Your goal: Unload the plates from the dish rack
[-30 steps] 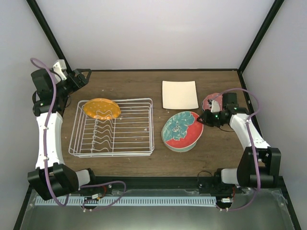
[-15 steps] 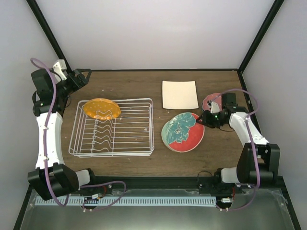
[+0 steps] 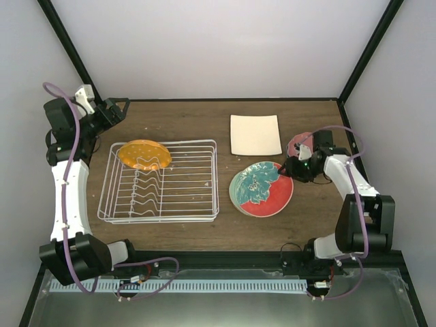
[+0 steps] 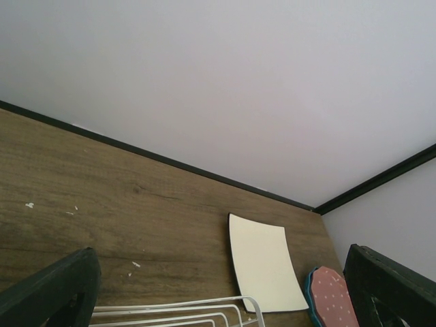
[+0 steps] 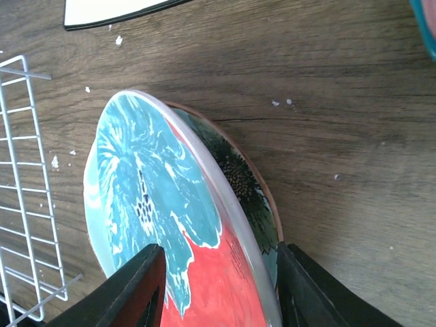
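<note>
The larger red-and-teal floral plate (image 3: 262, 189) is tilted over another plate with a dark flower and a brown rim (image 5: 248, 191), right of the dish rack (image 3: 191, 197). My right gripper (image 3: 289, 170) is open, its fingers straddling the floral plate's right rim (image 5: 225, 204). The orange dotted plate (image 3: 144, 154) stands in the rack's far left corner. The square cream plate (image 3: 255, 134) lies flat on the table. The pink plate (image 3: 298, 144) lies on a teal one. My left gripper (image 3: 116, 109) is open and empty at the far left, above the table.
The left wrist view shows the cream plate (image 4: 266, 262), the pink plate (image 4: 334, 300) and the rack's far corner (image 4: 204, 315). The right wrist view shows the rack's edge (image 5: 27, 204). Black frame posts and pale walls enclose the wooden table (image 3: 177, 119).
The floral plate has come down a little but is still tilted over the plate beneath it, and my right gripper has moved slightly with its rim. The left arm has not moved.
</note>
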`<state>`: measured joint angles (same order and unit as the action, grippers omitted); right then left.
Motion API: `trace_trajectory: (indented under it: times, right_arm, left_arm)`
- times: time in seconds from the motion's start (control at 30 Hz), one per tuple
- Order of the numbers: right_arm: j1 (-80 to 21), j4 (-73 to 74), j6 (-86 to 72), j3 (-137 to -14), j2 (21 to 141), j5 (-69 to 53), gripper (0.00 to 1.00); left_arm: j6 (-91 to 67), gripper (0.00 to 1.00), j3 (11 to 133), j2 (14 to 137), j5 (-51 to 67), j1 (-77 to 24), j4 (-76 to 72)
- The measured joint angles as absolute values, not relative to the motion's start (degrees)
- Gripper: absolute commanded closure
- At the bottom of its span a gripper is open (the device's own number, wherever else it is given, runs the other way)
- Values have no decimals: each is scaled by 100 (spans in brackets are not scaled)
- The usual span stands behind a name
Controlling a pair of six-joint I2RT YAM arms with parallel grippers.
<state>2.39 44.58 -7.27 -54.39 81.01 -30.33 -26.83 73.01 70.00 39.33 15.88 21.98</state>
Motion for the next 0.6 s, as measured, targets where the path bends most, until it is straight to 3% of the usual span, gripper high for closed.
trace_trajectory:
  times: [0.6]
  right_arm:
    - [-338, 4501, -823, -5933, 9111, -2233, 53]
  left_arm:
    - [-2685, 0, 7295, 6925, 3933, 1588, 2198]
